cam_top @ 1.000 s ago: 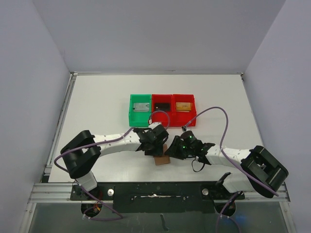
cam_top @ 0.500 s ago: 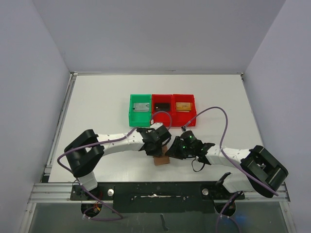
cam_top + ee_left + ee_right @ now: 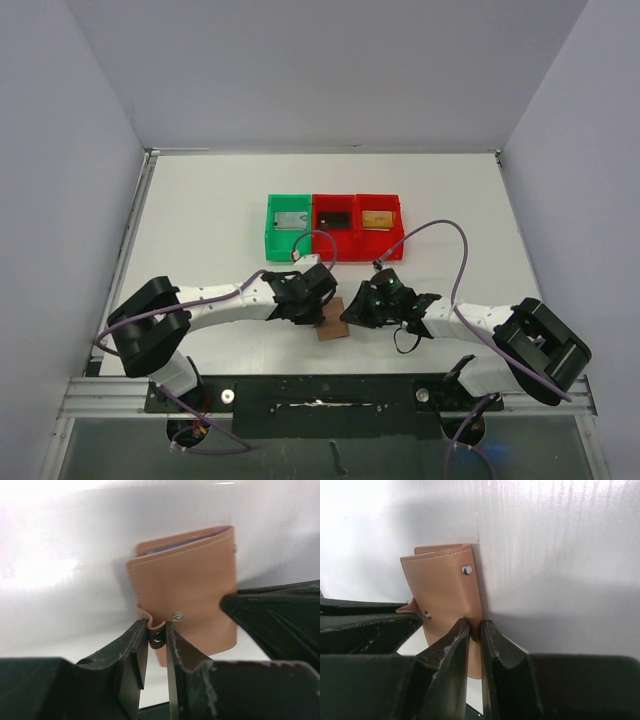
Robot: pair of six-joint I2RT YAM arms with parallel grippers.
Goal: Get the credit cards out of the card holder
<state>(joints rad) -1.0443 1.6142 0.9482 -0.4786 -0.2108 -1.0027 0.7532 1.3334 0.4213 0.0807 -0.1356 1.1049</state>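
Note:
The brown card holder [image 3: 332, 331] lies folded on the white table between my two grippers. In the left wrist view the card holder [image 3: 190, 585] shows its snap stud and a pale-blue strip along its far edge. My left gripper [image 3: 156, 630] is shut on its small tab [image 3: 158, 640]. My right gripper [image 3: 475, 626] is shut on the holder's near edge [image 3: 445, 595], pinching the leather. From above, the left gripper [image 3: 318, 303] and right gripper [image 3: 352, 312] meet over the holder. No credit cards show at the holder.
A green bin [image 3: 270, 228] and two red bins [image 3: 356, 231] stand in a row behind the grippers, one flat card in each: grey, black, gold. The table's near edge and metal rail [image 3: 320, 385] run just in front of the holder.
Both grippers have narrowed onto the card holder. The left arm's elbow has swung left and lower, with its gripper still at the holder. The right arm has barely moved.

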